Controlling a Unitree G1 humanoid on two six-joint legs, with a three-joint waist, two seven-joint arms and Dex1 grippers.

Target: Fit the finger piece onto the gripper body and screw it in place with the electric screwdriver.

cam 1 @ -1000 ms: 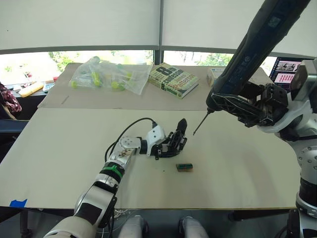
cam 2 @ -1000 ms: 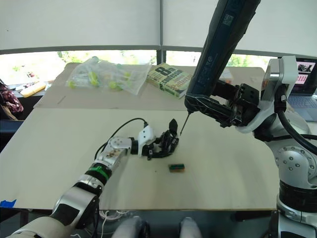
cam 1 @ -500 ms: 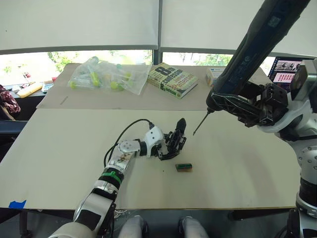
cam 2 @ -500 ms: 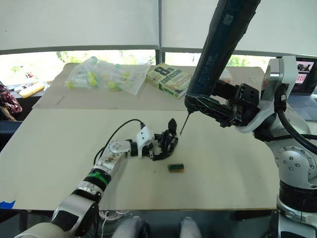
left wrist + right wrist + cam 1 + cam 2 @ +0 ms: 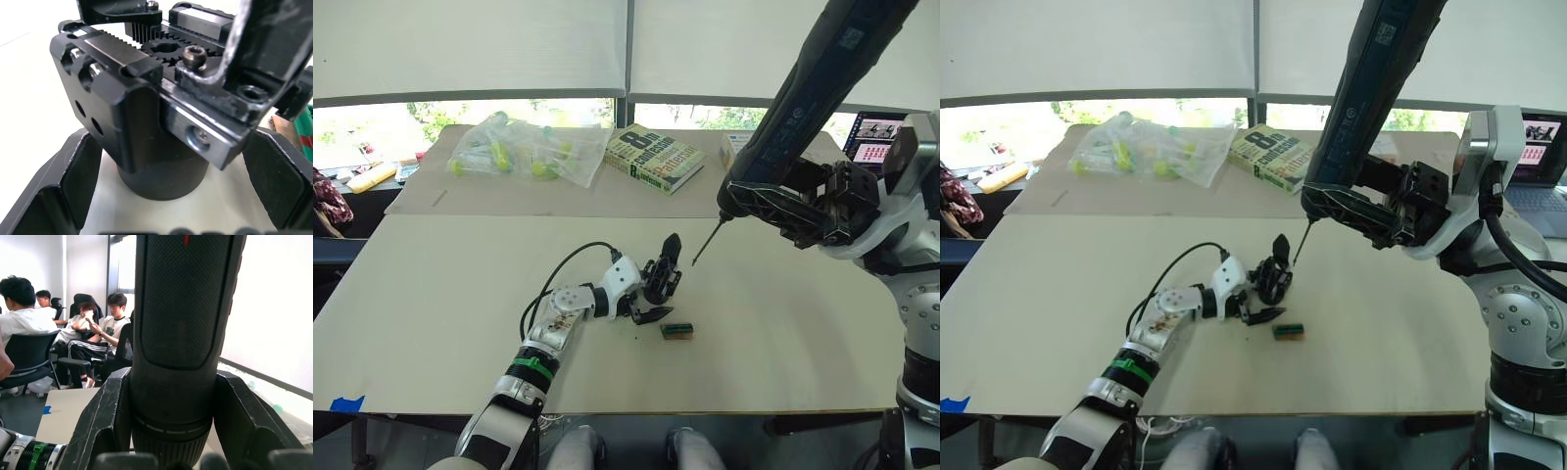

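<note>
Left eye view: the left gripper brackets the body on the worktop, an upright finger rising from it, while the right gripper holds the screwdriver tilted, its bit hanging just above and to the right of that finger. This looks like the screwing step; next the bit must come down into a screw head. A small green block lies just beside the body.

Right eye view: same layout; whether the finger piece is seated cannot be told.

Left wrist view: the fingers stand wide either side of the body's round base, apparently not touching it. A rack, gear and screw heads show on top.

Right wrist view: the fingers clamp the screwdriver's barrel; its tip is hidden.
</note>
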